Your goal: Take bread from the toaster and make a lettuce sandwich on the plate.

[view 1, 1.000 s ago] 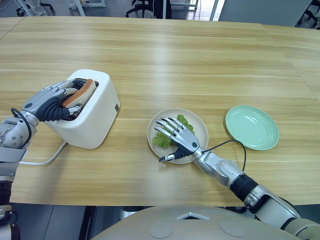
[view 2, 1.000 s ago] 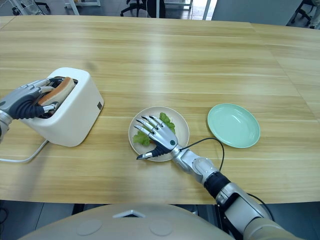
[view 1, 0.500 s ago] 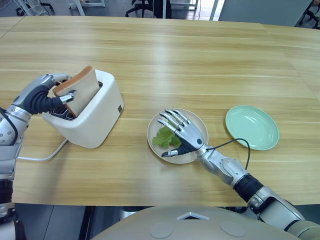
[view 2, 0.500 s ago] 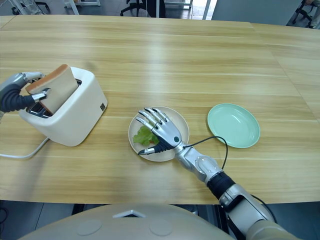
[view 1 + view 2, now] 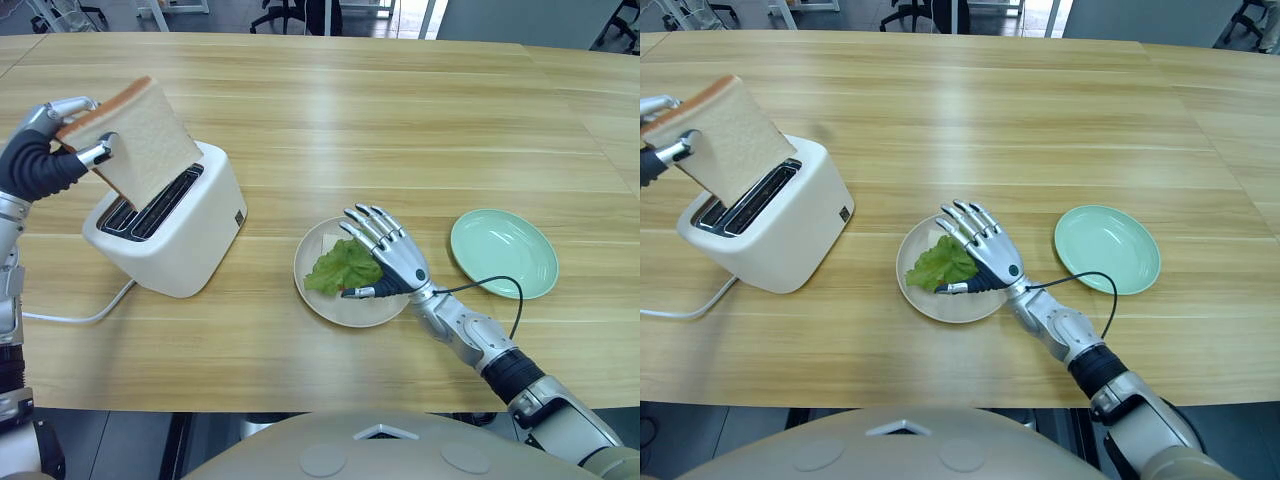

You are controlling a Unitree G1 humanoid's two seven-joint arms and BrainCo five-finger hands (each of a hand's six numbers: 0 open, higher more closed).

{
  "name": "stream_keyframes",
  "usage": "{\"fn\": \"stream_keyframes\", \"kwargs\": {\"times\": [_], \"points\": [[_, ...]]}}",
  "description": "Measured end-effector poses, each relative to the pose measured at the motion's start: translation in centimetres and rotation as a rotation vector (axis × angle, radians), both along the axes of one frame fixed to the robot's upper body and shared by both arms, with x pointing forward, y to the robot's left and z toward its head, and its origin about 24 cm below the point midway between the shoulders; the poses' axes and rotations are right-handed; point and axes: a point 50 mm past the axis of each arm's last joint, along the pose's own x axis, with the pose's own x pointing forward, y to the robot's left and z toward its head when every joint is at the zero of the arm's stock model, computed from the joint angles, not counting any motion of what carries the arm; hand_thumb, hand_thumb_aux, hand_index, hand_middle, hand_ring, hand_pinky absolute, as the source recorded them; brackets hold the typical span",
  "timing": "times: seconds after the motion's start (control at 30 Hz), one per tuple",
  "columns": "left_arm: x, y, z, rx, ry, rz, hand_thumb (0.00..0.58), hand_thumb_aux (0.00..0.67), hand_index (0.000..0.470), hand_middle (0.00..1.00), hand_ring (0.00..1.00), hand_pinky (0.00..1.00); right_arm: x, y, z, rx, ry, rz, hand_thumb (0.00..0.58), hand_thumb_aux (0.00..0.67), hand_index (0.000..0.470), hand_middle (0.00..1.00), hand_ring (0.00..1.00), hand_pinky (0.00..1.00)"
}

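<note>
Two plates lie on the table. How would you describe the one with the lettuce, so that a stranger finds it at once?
On the wooden table, right of the white toaster, two plates lie side by side. The one meant is the beige plate, nearer the toaster, partly under the right hand. Unlike the bare green plate, it holds lettuce.

toaster (image 5: 170, 235) left, lettuce (image 5: 343, 268) on plate (image 5: 330, 302)
</note>
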Motion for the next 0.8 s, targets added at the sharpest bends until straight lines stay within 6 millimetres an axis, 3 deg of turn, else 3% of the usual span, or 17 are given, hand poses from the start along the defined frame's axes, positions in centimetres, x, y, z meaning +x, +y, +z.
{"fn": "stream_keyframes", "kwargs": {"times": [0.2,0.37,0.63,0.8], "points": [[0.1,-0.6,1.2,-0.11,-0.049,-0.093,0.58,0.67,0.46,1.0,1.0,1.0,0.5,-1.9,0.9,0.024,-0.024,-0.069,0.0,0.0,0.0,0.0,0.0,0.0],[0.7,-3.8,1.5,-0.197,-0.036,-0.324,0.58,0.67,0.46,1.0,1.0,1.0,0.8,-4.3,1.8,0.055,-0.049,-0.156,0.0,0.0,0.0,0.0,0.0,0.0],[3.7,-12.3,-3.3,-0.248,0.214,-0.687,0.58,0.67,0.46,1.0,1.0,1.0,0.9,-9.5,3.9,0.123,-0.137,-0.357,0.0,0.0,0.0,0.0,0.0,0.0],[5.2,-16.5,-7.1,-0.238,0.402,-0.835,0.58,0.67,0.46,1.0,1.0,1.0,0.1,-9.7,4.5,0.166,-0.16,-0.345,0.0,0.0,0.0,0.0,0.0,0.0]]}}
